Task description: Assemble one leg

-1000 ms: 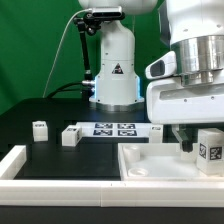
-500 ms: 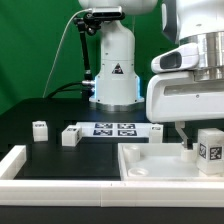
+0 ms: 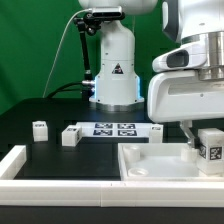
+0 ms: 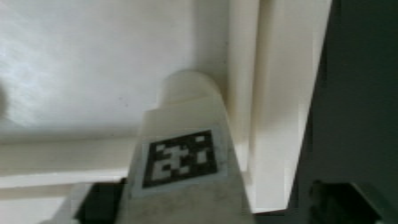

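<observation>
**Leg Stood at the Panel's Corner, Grip Not Confirmed**

The leg [image 3: 210, 150] is seen at the lower right of the exterior view. It stands upright with its tag face turned toward the camera, at the right-hand corner of the white panel [image 3: 150, 163]. The gripper [image 3: 196, 138] is lowered close over it, and one dark finger [image 3: 187, 141] is visible just to the exterior view's left of the leg.

Whether the fingers are pressed on the leg or only set around it cannot be told. In the wrist view the leg [image 4: 178, 150] fills the middle of the picture, with the panel's raised rim [image 4: 267, 100] just beside it, but the finger pads are not clearly shown.

The upright pose at the corner is judged to be chosen so that the leg can be seated into the panel there.

One small block [image 3: 38, 130] and a second block [image 3: 70, 135] are left on the black table [image 3: 100, 152] at the middle left, well apart from the panel. The marker board [image 3: 115, 128] lies near the second block, toward the centre.
</observation>
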Controlling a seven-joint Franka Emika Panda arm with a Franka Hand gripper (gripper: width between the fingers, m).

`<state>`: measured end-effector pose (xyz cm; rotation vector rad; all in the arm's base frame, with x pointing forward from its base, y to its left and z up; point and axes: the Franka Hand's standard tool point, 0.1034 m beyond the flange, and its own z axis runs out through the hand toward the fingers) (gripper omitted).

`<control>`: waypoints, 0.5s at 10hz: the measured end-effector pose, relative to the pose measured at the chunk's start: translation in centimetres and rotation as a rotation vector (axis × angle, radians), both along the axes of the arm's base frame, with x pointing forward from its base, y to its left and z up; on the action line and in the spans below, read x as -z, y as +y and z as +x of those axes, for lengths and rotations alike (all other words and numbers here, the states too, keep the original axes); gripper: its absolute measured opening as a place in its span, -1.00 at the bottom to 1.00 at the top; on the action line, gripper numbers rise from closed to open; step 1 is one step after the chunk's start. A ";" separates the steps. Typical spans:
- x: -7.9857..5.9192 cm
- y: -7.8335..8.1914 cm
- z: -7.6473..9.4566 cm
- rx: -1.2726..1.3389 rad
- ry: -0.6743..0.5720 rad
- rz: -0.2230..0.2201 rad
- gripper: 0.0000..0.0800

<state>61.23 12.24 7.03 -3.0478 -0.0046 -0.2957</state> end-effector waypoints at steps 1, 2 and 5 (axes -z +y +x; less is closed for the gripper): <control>0.0 0.0 0.0 0.000 0.000 0.000 -0.27; 0.0 0.0 0.0 0.005 0.001 0.001 -0.27; 0.1 -0.1 -0.1 0.230 -0.004 0.044 -0.27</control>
